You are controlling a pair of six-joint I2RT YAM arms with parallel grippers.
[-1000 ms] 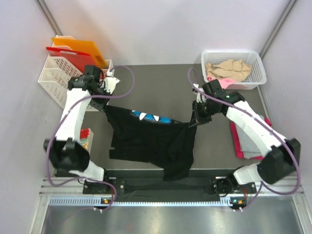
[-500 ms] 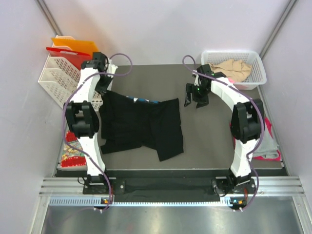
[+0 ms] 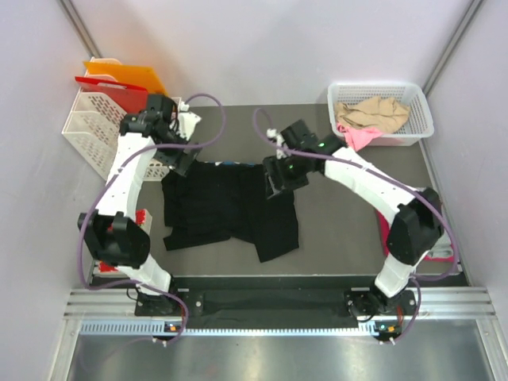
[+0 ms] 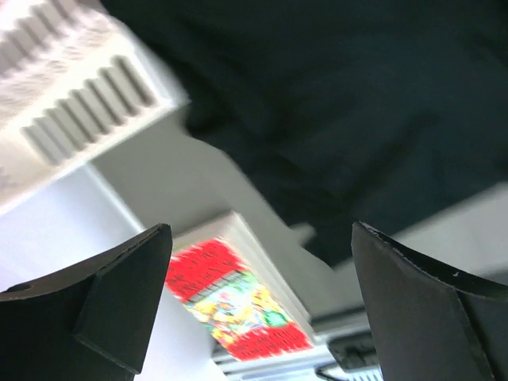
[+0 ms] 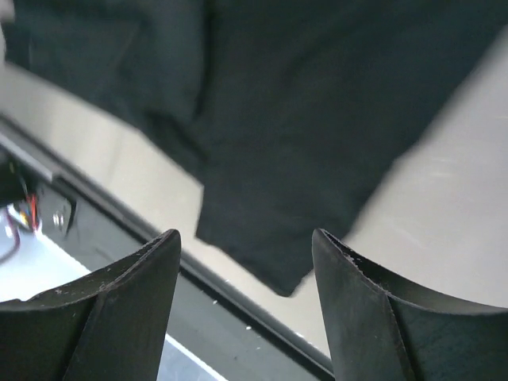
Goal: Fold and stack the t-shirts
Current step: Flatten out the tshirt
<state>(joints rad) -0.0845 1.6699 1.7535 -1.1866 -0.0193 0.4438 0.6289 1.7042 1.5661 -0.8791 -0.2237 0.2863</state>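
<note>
- From above, your black shirt (image 3: 222, 208) lies rumpled and partly folded on the worktop (image 3: 349, 226), left of centre. One flap trails toward the near edge.
- Your left hand (image 3: 181, 163) hangs at the shirt's far left corner, just beside the white rack (image 3: 83, 127) that holds the folders (image 3: 119, 79).
- Your right hand (image 3: 276, 181) sits over the shirt's far right edge.
- The basket (image 3: 421, 119) in the far right corner holds a beige shirt (image 3: 373, 113), with a pink shirt (image 3: 359, 138) at its near side.
- A red card (image 3: 141, 218) lies at the worktop's left edge, apart from the black shirt.
- A strip of magenta cloth (image 3: 386, 236) shows beside the right arm; most of it is hidden.
- In the left wrist view, your left hand (image 4: 259, 254) is released, its fingers (image 4: 119, 294) spread wide with nothing between them. Below it, blurred, are the black shirt (image 4: 357, 95), the rack (image 4: 71, 119) and the card (image 4: 238, 305).
- In the right wrist view, your right hand (image 5: 244, 238) is also released, with nothing between its fingers (image 5: 119, 317). The black shirt (image 5: 302, 103) lies beneath it, its flap reaching toward the near edge of the worktop (image 5: 444, 198).
</note>
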